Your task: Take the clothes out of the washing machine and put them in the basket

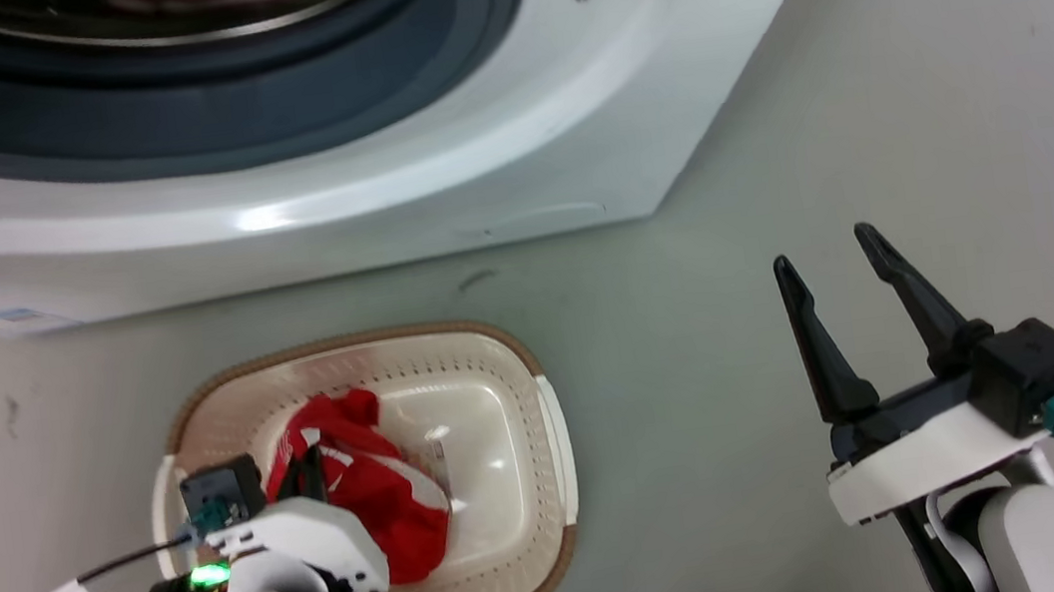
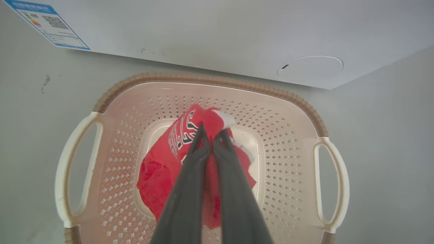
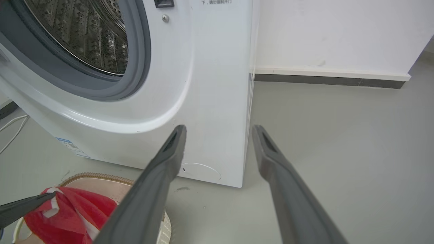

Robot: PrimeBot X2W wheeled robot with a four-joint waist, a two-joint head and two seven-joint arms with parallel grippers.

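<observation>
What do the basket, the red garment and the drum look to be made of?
The basket looks like moulded plastic: cream, slightly glossy, with punched holes and a brown ribbed rim. The garment is soft matte red fabric, crumpled in folds, with printed lettering. The drum is probably steel: shiny, reflective and perforated.

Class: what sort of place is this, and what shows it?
Probably a laundry area: a large white front-loading washing machine and a cream perforated plastic basket with red fabric clothes in it.
</observation>
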